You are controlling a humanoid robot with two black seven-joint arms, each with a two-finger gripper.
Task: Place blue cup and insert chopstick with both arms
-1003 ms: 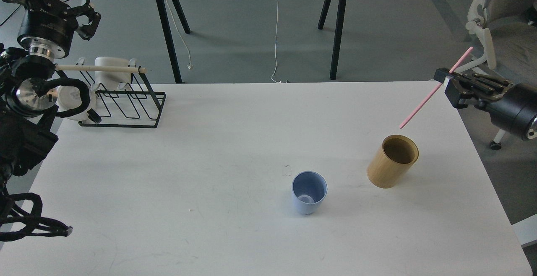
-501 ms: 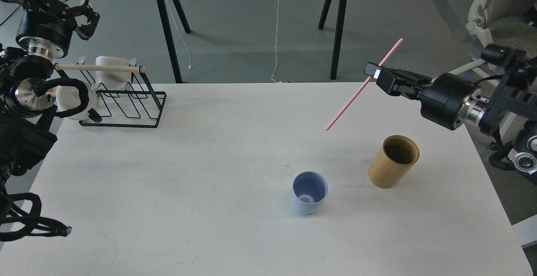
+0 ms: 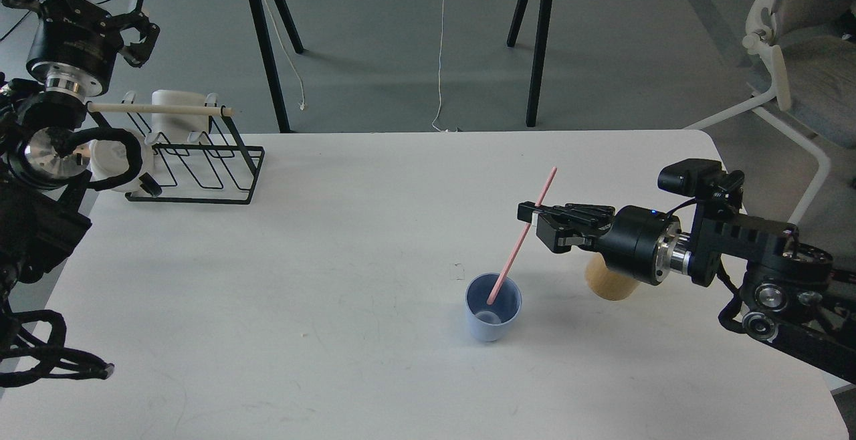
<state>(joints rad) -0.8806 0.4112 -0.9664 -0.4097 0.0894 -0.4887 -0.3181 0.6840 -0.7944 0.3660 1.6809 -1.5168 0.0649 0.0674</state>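
Note:
The light-blue cup [image 3: 493, 307] stands upright on the white table [image 3: 301, 279], right of centre. My right gripper [image 3: 533, 216] is shut on the pink chopstick [image 3: 520, 238], holding it near its upper third, above and to the right of the cup. The stick slants down to the left and its lower tip is inside the cup's mouth. My left gripper [image 3: 139, 29] is raised at the far left above the rack, with its fingers spread and nothing in them.
A tan cylinder [image 3: 605, 285] stands right of the cup, mostly hidden behind my right arm. A black wire rack [image 3: 200, 159] with a pale wooden rod [image 3: 160, 109] and white cups [image 3: 175, 109] stands at the back left. A grey chair [image 3: 802, 59] is off the table's right.
My right arm has swung left and down with the pink chopstick, bringing its lower tip from mid-air into the blue cup's mouth. It now covers the tan cylinder. The left arm has stayed still.

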